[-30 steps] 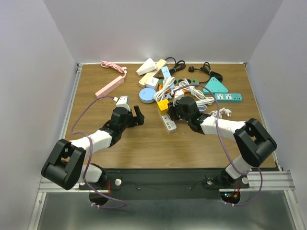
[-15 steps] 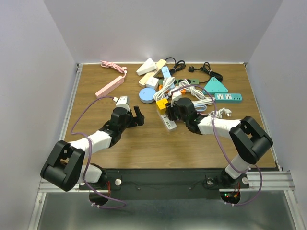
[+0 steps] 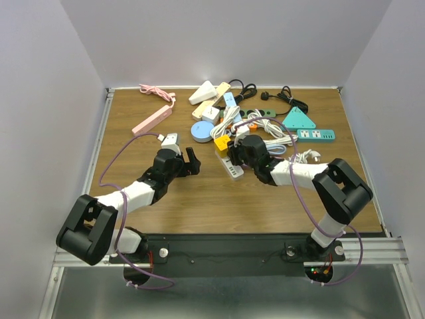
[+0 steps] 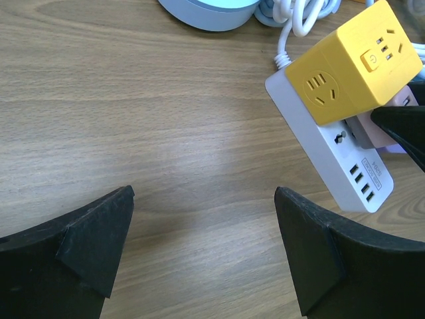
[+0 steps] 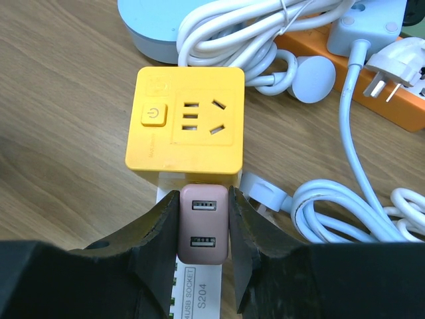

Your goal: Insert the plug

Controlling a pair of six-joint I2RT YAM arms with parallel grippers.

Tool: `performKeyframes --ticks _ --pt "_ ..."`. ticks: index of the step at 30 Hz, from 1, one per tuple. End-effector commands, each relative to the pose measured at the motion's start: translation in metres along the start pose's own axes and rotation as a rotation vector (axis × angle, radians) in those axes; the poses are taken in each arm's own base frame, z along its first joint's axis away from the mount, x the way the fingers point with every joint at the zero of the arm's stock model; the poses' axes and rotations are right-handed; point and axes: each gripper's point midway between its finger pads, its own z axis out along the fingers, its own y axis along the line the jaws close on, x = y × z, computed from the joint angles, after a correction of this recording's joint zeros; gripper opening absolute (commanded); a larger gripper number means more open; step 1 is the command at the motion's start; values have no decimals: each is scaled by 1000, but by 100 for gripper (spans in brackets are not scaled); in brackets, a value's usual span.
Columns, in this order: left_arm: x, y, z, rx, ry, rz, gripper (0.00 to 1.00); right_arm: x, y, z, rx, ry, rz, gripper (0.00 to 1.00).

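1. Wooden tabletop [image 3: 199, 199], boxed in by pale grey walls [image 3: 219, 40], carries a heap of power strips and cords [image 3: 265, 116] toward its far edge.
2. Left of centre, the left gripper [image 3: 192, 161] has not moved, its jaws spread wide and empty.
3. The right gripper [image 5: 204, 206] has edged leftward over the last second, clenched on the pink plug [image 5: 204, 226].
4. That plug sits over the white power strip [image 4: 335, 153], just beside the near face of the yellow cube socket [image 5: 186, 119], near the tabletop's middle.

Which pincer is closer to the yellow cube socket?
Right. The right pincer, clamped on a pink adapter, sits just beside the yellow cube socket. The left pincer hangs open over the wooden table, off to the cube's side.
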Motion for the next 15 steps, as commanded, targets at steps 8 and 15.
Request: performKeyframes --ticks 8,15 --pt "-10 -6 -3 42 -41 22 98 104 -5 -15 31 336 -12 0" --pt "-15 -8 -7 52 -62 25 98 133 -1 -27 26 418 59 0"
